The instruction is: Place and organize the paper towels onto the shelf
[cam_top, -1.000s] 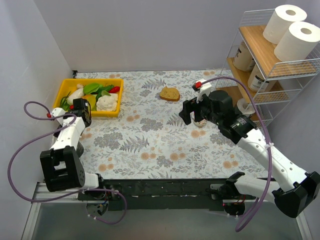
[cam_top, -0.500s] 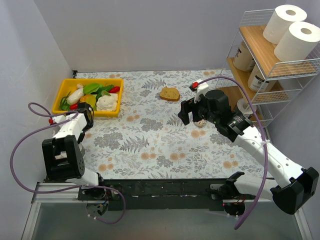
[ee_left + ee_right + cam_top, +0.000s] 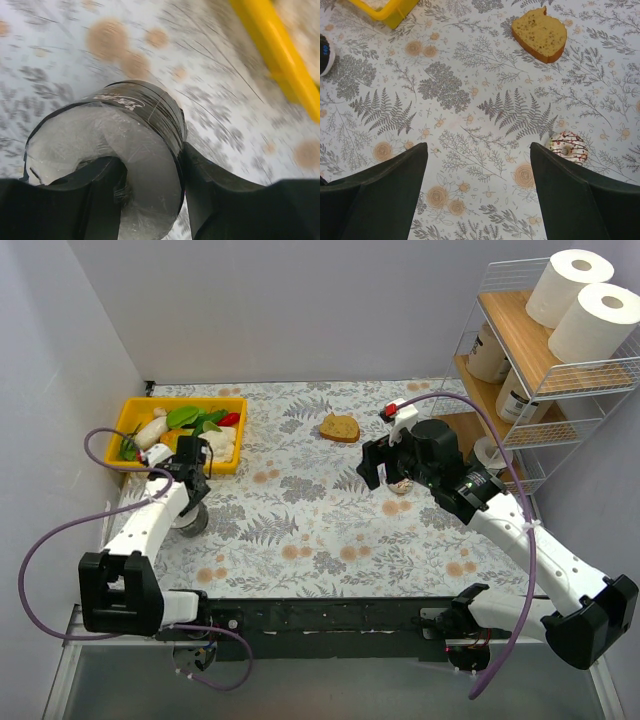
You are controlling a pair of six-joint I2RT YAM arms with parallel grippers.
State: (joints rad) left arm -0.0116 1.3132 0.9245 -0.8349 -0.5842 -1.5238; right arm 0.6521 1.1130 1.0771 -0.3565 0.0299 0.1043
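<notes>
The left arm has moved a short way over the bench, still close to the yellow bin (image 3: 135,415). The left end effector (image 3: 150,170) now grasps a paper towel roll (image 3: 125,125) with a dark label. One finger sits in the roll's hole and the other presses on the outside. The right end effector (image 3: 477,150) hangs wide open, holding nothing. A donut (image 3: 566,147) lies just ahead of it to the right, and a bread slice (image 3: 540,32) lies farther ahead. Two white rolls (image 3: 570,285) stand on top of the shelf (image 3: 545,360), well off to its right.
</notes>
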